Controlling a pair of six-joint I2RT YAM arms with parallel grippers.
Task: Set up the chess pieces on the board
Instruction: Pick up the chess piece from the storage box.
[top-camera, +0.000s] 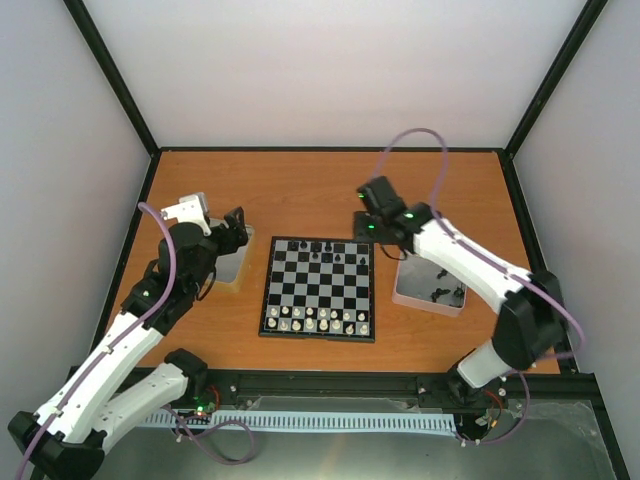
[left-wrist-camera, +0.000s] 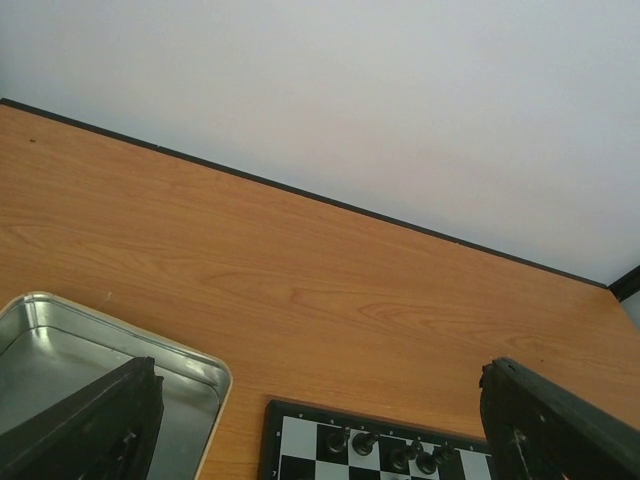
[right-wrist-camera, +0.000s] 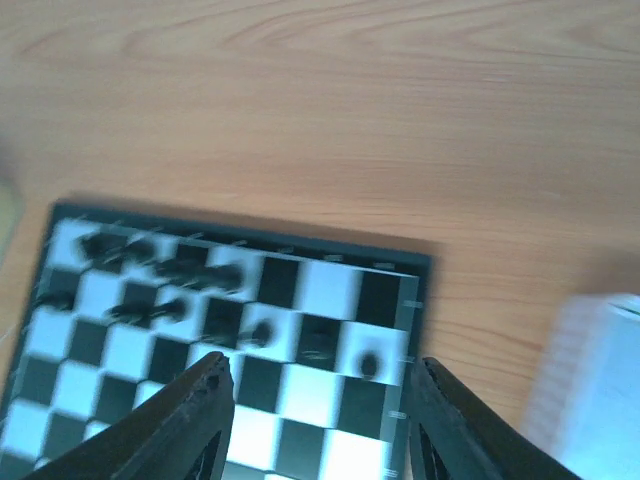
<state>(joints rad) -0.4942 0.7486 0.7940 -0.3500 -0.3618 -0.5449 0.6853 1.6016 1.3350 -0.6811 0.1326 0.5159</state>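
Metal and shallow, the left tray (top-camera: 238, 272) lies on the wooden table (top-camera: 320, 190) just beside the board's left edge. The left arm covers most of it from above, and the part of its floor that shows in the left wrist view is plain shiny metal. The left gripper (top-camera: 237, 228) hovers over this tray's far end, its jaws spread wide with nothing between them. Next comes the board (top-camera: 320, 290), lying flat in the middle of the table. Whitish pieces (top-camera: 318, 320) stand in the two rows nearest the arms, though I cannot tell whether every square there is filled. Black pieces (top-camera: 335, 252) stand here and there in the far rows. The right gripper (top-camera: 366, 224) hangs above the board's far right corner, jaws parted and holding nothing. Its blurred wrist view shows several black pieces standing on the board. Close by on the board's right, the right tray (top-camera: 452, 303) holds a few loose black chessmen (top-camera: 437, 293), partly under the right forearm.
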